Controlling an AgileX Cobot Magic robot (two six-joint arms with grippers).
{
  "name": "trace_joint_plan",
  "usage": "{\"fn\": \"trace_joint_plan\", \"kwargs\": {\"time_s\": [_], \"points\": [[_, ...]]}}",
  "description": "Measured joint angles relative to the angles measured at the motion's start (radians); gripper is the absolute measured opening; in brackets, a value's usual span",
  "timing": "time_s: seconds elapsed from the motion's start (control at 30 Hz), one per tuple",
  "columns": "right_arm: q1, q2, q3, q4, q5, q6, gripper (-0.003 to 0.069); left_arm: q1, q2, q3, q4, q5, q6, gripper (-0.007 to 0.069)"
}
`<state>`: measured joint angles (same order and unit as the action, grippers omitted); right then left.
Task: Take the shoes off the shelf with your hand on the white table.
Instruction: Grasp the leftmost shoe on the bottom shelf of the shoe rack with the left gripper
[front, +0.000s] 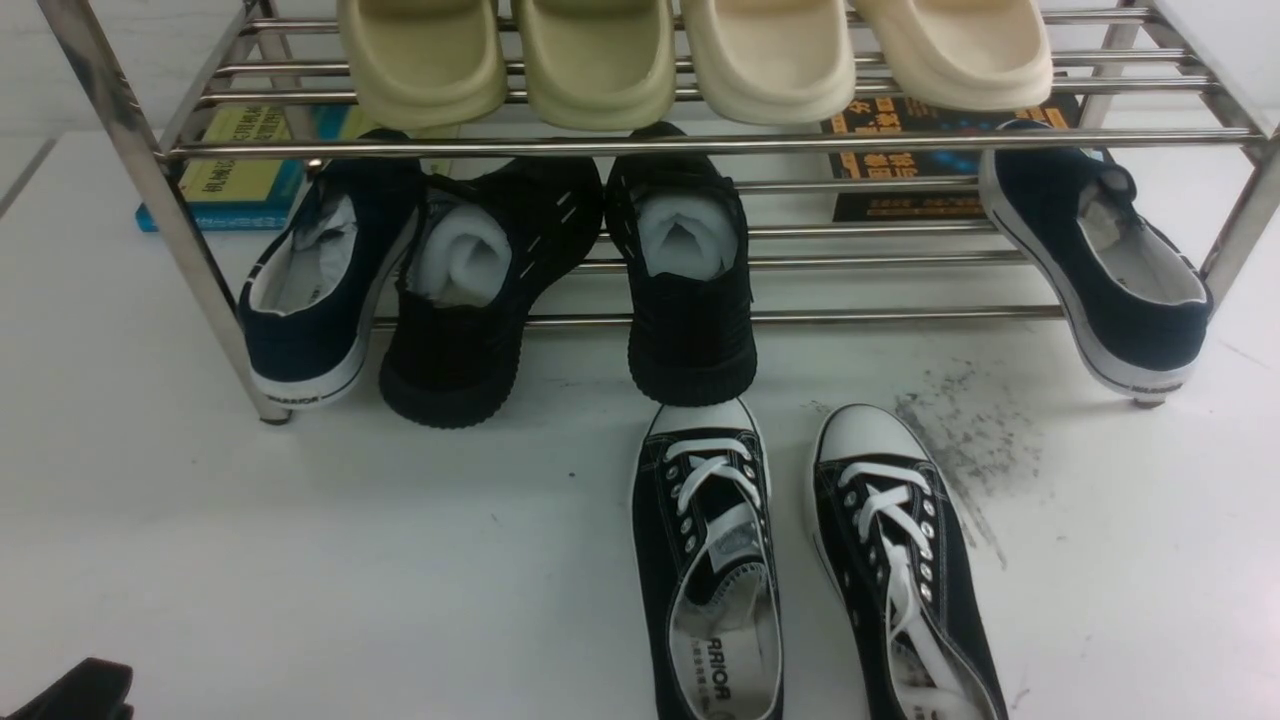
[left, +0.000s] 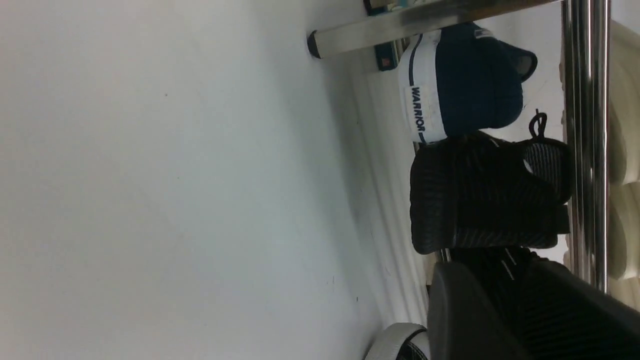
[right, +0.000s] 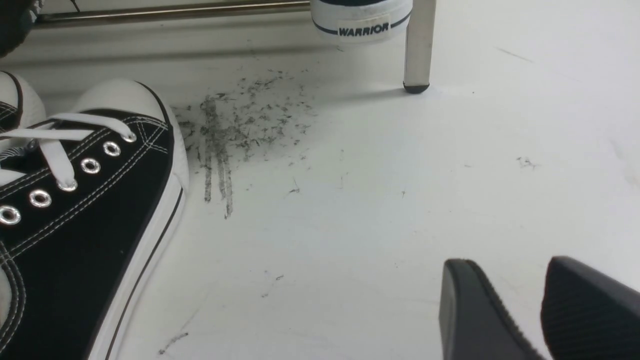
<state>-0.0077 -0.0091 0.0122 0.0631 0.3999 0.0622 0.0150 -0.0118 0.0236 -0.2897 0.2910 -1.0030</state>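
Our left claw (left: 500, 280) and right claw (right: 505, 280) hover parted, empty. Ahead of each, a navy shoe (front: 320, 290) leans on the shelf (front: 850, 316). It looks like light, soft canvas, we judge, so pinch the heel rim.

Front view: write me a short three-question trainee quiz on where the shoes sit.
1. True or false: the navy slip-ons sit at opposite ends of the lower tier of the shelf.
2. How many slides lie on the top tier?
3. Which pair stands wholly on the white table? A navy slip-ons; B slides; C black laced sneakers.
Key: 1 true; 2 four; 3 C.
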Motion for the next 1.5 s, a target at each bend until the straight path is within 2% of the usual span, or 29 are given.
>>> {"fn": "trace_joint_plan", "kwargs": {"time_s": [0.23, 0.37, 0.4, 0.43, 0.53, 0.6, 0.7, 0.77, 0.8, 1.0, 1.13, 1.5], "points": [[0.0, 0.0, 0.0, 0.0, 0.0, 0.0, 0.0237, -0.007, 0.094, -0.252, 0.034, 0.197, 0.166, 0.002], [0.0, 0.0, 0.0, 0.0, 0.0, 0.0, 0.0237, -0.007, 0.316, -0.45, 0.082, 0.41, 0.302, 0.0001], [0.0, 0.0, 0.0, 0.0, 0.0, 0.0, 0.0237, -0.007, 0.329, -0.46, 0.084, 0.42, 0.302, 0.0001], [0.0, 0.0, 0.0, 0.0, 0.0, 0.0, 0.0237, -0.007, 0.418, -0.54, 0.102, 0.487, 0.371, 0.0001], [0.0, 0.0, 0.0, 0.0, 0.0, 0.0, 0.0237, -0.007, 0.618, -0.682, 0.121, 0.563, 0.509, 0.0001], [0.0, 0.0, 0.0, 0.0, 0.0, 0.0, 0.0237, -0.007, 0.666, -0.719, 0.125, 0.574, 0.553, 0.0004], [0.0, 0.0, 0.0, 0.0, 0.0, 0.0, 0.0237, -0.007, 0.824, -0.847, 0.136, 0.603, 0.664, 0.0036], [0.0, 0.0, 0.0, 0.0, 0.0, 0.0, 0.0237, -0.007, 0.971, -0.95, 0.137, 0.619, 0.767, 0.0099], [0.0, 0.0, 0.0, 0.0, 0.0, 0.0, 0.0237, -0.007, 0.982, -0.957, 0.137, 0.621, 0.773, 0.0104], [0.0, 0.0, 0.0, 0.0, 0.0, 0.0, 0.0237, -0.007, 1.232, -1.132, 0.143, 0.632, 0.903, 0.0303], [0.0, 0.0, 0.0, 0.0, 0.0, 0.0, 0.0237, -0.007, 1.339, -1.223, 0.144, 0.619, 0.944, 0.0394], [0.0, 0.0, 0.0, 0.0, 0.0, 0.0, 0.0237, -0.007, 1.543, -1.277, 0.134, 0.471, 0.956, 0.0421]]}}
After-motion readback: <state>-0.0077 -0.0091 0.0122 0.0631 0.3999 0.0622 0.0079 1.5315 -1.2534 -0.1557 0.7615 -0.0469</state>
